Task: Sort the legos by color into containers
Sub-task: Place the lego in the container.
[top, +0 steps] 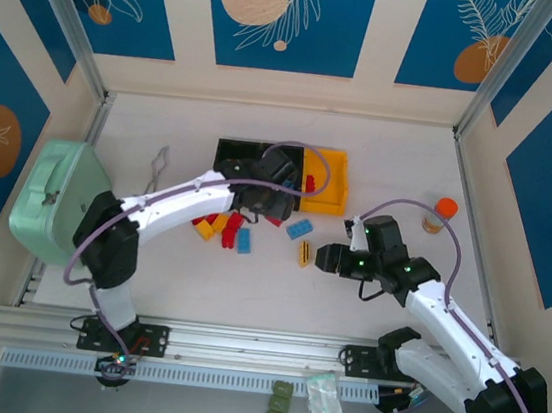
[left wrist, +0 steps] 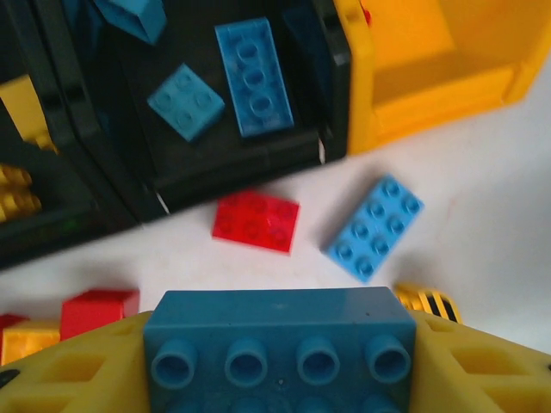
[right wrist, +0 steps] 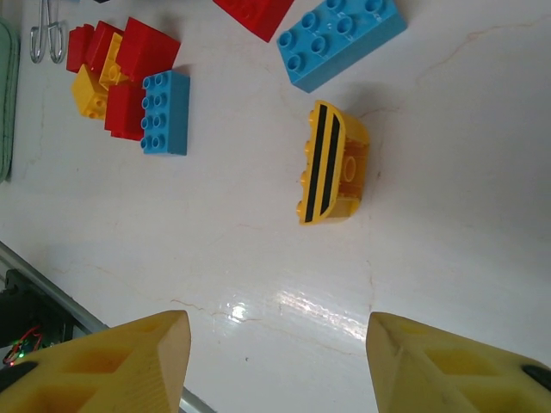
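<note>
My left gripper [left wrist: 280, 366] is shut on a blue lego [left wrist: 280, 317] and holds it just in front of the containers [top: 262, 159]. The middle black bin [left wrist: 284, 146] holds blue legos [left wrist: 251, 76], the left black bin holds yellow legos [left wrist: 15, 191], and the yellow bin [left wrist: 430, 73] stands on the right. A red lego [left wrist: 256, 222] and a blue lego [left wrist: 373, 227] lie on the table below the bins. My right gripper [right wrist: 275, 366] is open above bare table, short of a yellow black-striped lego [right wrist: 334, 163]. A mixed pile of legos [right wrist: 120, 82] lies further left.
A mint-green lidded box [top: 56, 195] stands at the left edge, with a metal clip [top: 157, 164] beside it. An orange-capped bottle [top: 442, 215] stands at the right. Small packets [top: 323, 402] lie on the front rail between the arm bases.
</note>
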Tool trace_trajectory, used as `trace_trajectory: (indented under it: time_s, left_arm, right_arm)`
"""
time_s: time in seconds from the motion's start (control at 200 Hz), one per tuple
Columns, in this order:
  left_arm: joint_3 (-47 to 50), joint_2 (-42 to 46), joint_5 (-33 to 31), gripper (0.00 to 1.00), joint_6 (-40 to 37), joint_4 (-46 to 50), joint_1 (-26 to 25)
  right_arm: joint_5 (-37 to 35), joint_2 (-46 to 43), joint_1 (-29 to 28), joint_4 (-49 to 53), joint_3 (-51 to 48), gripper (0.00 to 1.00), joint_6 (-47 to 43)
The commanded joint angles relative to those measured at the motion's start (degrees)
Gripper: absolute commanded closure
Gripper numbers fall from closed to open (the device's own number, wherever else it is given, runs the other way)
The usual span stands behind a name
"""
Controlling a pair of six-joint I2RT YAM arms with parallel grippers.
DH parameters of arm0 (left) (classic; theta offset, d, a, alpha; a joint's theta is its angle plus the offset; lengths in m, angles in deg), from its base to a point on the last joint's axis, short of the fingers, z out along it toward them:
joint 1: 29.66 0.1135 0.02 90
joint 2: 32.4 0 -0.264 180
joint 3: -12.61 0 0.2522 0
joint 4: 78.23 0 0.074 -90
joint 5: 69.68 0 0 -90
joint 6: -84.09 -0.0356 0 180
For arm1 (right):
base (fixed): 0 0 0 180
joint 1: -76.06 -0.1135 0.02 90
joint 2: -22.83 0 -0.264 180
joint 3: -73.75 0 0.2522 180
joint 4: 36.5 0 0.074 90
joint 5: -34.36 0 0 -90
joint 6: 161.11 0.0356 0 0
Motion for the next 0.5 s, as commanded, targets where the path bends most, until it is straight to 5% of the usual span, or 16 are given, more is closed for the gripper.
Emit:
trace_trajectory:
  time_s: [0.0, 0.495]
  left_arm:
    - [-6.08, -4.56, -0.25, 0.42, -2.64, 3.55, 3.11]
    - [-32.03, -25.96, 3.75, 0.41, -1.14, 7.88, 9.00]
  right_arm:
    - [1.01, -1.39, 0.66, 1.16, -0.97, 0.44, 0.63]
    - [0.43, -1.92, 2.88, 1.26, -2.04, 0.44, 0.07]
